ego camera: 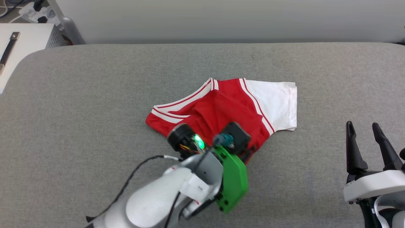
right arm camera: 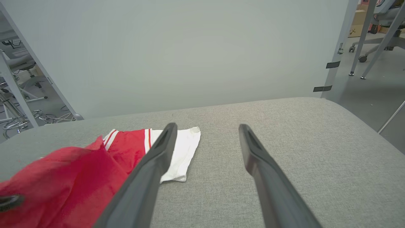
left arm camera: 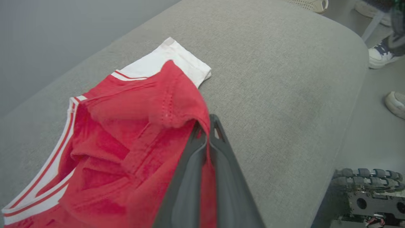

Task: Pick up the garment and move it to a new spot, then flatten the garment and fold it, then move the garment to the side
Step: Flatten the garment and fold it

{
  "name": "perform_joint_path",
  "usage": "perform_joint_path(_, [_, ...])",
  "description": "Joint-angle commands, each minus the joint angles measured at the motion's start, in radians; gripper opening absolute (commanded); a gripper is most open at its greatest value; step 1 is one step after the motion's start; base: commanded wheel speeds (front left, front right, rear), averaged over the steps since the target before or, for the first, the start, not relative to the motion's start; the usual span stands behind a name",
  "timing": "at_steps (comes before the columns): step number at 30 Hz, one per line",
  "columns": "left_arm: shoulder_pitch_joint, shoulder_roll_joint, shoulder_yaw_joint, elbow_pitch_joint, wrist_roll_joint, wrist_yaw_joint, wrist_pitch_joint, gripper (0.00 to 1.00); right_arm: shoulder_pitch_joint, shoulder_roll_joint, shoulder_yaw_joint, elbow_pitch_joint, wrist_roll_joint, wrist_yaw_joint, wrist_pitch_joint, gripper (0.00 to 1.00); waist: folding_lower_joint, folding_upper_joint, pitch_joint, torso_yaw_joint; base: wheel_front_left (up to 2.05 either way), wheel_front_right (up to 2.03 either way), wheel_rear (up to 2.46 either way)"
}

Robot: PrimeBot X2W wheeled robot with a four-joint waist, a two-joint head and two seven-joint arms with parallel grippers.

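Left wrist view showed your left gripper [left arm camera: 207, 126] with jaws closed on the shirt [left arm camera: 126, 142]; right gripper [right arm camera: 205, 126] was open. Lay-down step; I think you needed a release next.

You have the garment [ego camera: 221, 107] lying near the middle of the padded table [ego camera: 95, 95], its sleeve [ego camera: 278, 101] spread toward 3 o'clock. At its 6 o'clock edge the left gripper [left arm camera: 207, 126] pinches the cloth. The right gripper [ego camera: 362, 125] sits well apart at 4 o'clock, and a cabinet [ego camera: 25, 41] stands off the table at 10 o'clock.
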Motion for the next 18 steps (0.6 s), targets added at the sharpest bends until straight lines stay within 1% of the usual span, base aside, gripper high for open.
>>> perform_joint_path(1, [0.018, -0.020, -0.032, -0.005, 0.012, -0.018, 0.007, 0.00, 0.013, -0.001, 0.000, -0.001, -0.002, -0.001, 0.001, 1.00, 0.0000, 0.0000, -0.012, 0.006, 0.00, 0.00, 0.00])
perform_joint_path(5, [0.056, -0.058, -0.110, -0.002, 0.009, -0.063, 0.020, 0.00, 0.019, -0.001, 0.000, -0.001, 0.004, -0.001, 0.006, 1.00, 0.0000, 0.0000, -0.018, 0.008, 0.00, 0.00, 0.00])
perform_joint_path(8, [0.083, -0.080, -0.149, -0.001, 0.000, -0.085, 0.018, 0.00, 0.023, -0.001, 0.001, 0.000, 0.007, -0.001, 0.009, 1.00, 0.0000, 0.0000, -0.020, 0.010, 0.00, 0.00, 0.00])
perform_joint_path(13, [0.116, -0.106, -0.196, 0.011, -0.008, -0.105, 0.020, 0.00, 0.024, -0.001, 0.004, 0.001, 0.009, -0.001, 0.011, 1.00, 0.0000, 0.0000, -0.019, 0.013, 0.00, 0.00, 0.00])
perform_joint_path(18, [0.155, -0.131, -0.210, 0.028, -0.044, -0.117, 0.007, 0.00, 0.021, -0.001, 0.010, 0.003, 0.012, -0.001, 0.011, 1.00, 0.0000, 0.0000, -0.011, 0.013, 0.00, 0.00, 0.00])
